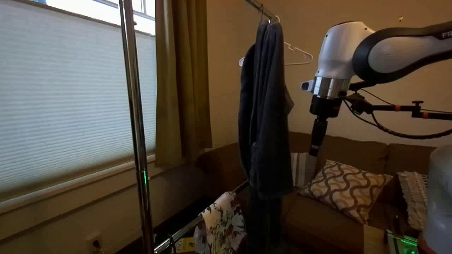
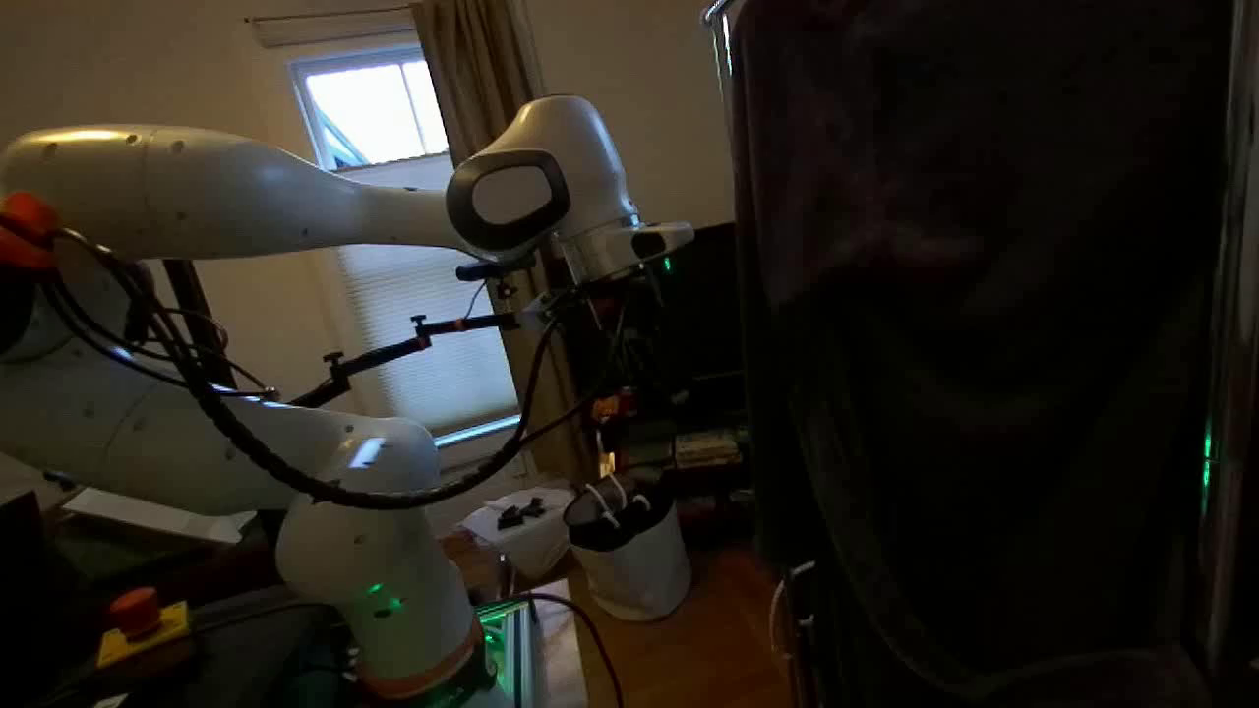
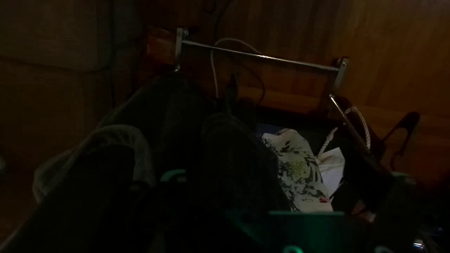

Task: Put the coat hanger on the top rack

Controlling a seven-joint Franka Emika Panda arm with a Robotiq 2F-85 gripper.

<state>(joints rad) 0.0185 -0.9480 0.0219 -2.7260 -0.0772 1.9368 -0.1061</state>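
A: In an exterior view, what do you meet first, from your left?

B: You have a slim chromed pole (image 1: 136,106) towards nine o'clock. Just past twelve comes your top rack (image 1: 256,5), with a dark garment (image 1: 270,113) hung beneath it, a little right of centre.

A: And your coat hanger (image 1: 299,64)?

B: Find it between one and two o'clock, white, partly hidden by that garment. You can see a pale hook at the top rack, so it's likely hung, though its seating is too small to tell. Your placing looks done.

A: Then what have you got in your gripper (image 1: 313,153)?

B: Nothing that you can make out. It points down between three and four o'clock, well below the coat hanger and apart from it. Your wrist view is very dark, but the jaws look spread.

A: So what's left for you?

B: Probably only backing your arm (image 1: 399,53), out near two o'clock, clear of the garment and coat hanger.
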